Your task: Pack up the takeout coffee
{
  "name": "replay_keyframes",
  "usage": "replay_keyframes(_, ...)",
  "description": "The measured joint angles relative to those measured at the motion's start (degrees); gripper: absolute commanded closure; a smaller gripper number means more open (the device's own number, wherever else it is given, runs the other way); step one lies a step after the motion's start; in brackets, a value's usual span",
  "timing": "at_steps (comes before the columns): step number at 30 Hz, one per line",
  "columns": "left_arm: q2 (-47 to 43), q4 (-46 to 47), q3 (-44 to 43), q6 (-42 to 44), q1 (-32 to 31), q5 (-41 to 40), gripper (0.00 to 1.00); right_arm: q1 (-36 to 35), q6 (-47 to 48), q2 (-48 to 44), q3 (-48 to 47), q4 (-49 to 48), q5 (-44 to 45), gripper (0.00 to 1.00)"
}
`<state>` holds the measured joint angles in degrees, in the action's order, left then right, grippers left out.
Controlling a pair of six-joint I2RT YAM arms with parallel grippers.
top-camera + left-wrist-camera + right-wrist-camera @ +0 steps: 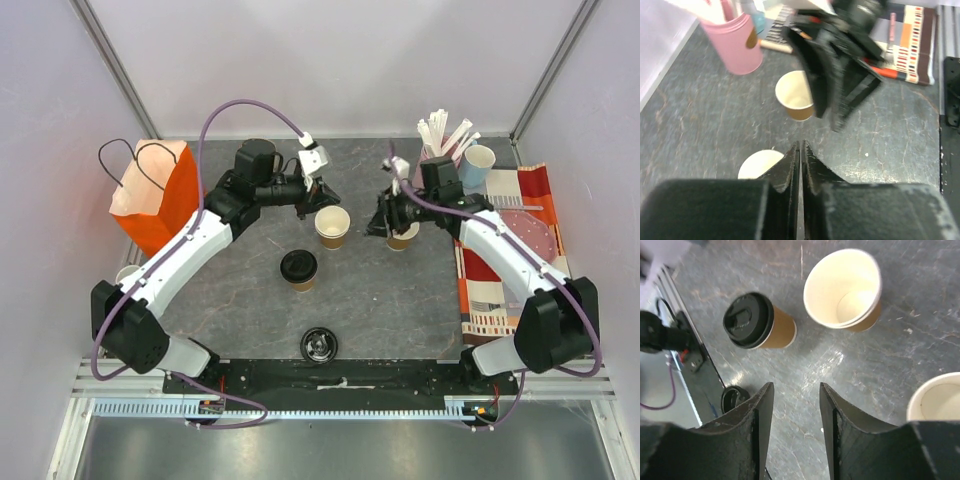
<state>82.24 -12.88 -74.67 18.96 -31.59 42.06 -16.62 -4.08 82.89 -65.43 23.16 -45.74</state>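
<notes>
Loose round black plastic lid (319, 345) near grey table's (400, 320) front edge; left gripper (800, 147) pinched closed, right gripper (796, 387) parted, empty.

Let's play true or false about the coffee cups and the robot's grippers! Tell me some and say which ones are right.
1. One brown paper cup has a black lid on. True.
2. The loose black lid is inside the orange paper bag. False: it lies on the table near the arms' bases.
3. The left gripper is shut. True.
4. The right gripper is holding a cup. False: its jaws are open with nothing between them.
5. The orange paper bag stands on the left side of the table. True.
</notes>
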Motion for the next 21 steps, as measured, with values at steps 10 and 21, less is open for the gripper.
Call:
replay_keyframes(10, -7.0, -0.4, 3.3, -9.3, 4.5, -16.0, 0.55, -15.4, 7.6, -5.9, 5.7, 6.6, 13.3, 0.37)
replay_keyframes(21, -22.4, -4.2, 15.6, -16.2, 6.2, -38.3, 0.51, -33.8, 7.3, 2.9, 6.8, 1.5, 22.0, 0.26)
